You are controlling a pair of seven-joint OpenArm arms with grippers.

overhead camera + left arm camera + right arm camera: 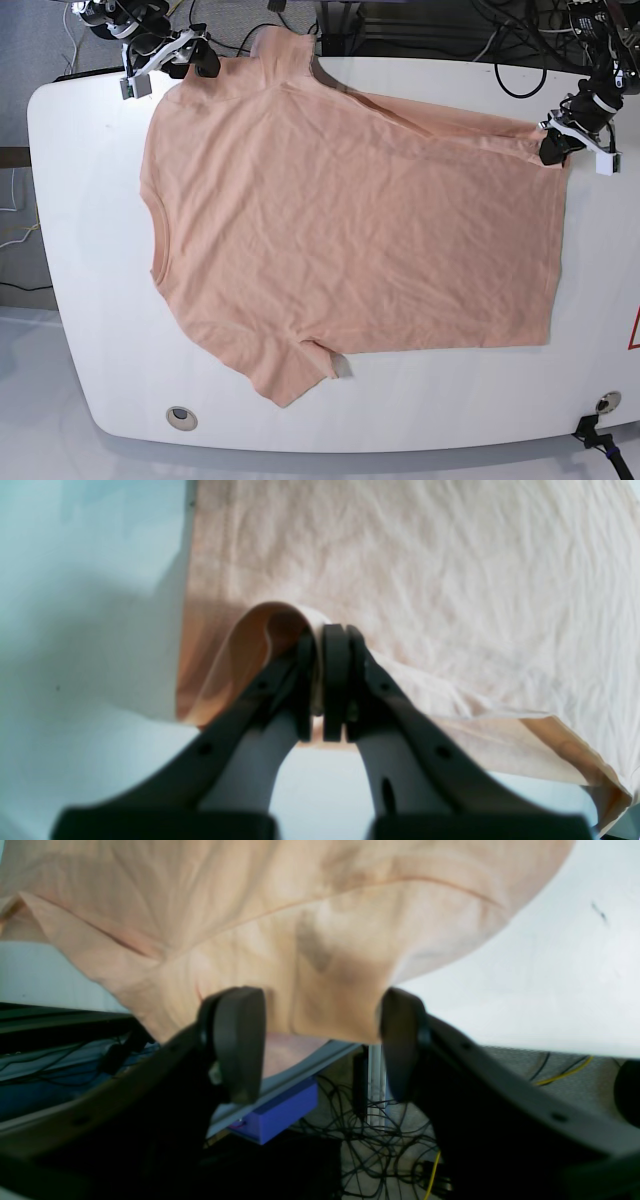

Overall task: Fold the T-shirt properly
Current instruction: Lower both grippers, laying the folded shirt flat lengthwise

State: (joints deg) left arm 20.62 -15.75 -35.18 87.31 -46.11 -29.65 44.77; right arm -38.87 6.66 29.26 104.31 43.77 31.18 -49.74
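The peach T-shirt (350, 220) lies spread flat on the white table (90, 300), neck toward the left of the base view. My left gripper (553, 143) is at the shirt's far right corner. In its wrist view the left gripper (325, 680) is shut on a raised fold of the T-shirt (450, 580) edge. My right gripper (200, 62) is at the far left sleeve. It stands open, fingers (240, 1040) on either side of the T-shirt (300, 915) cloth where it droops over the table's back edge.
Tangled cables (380, 1140) and a blue box (280, 1112) sit below the table's back edge. More cables (520, 60) run behind the table. A round grommet (180, 417) is set in the near left corner.
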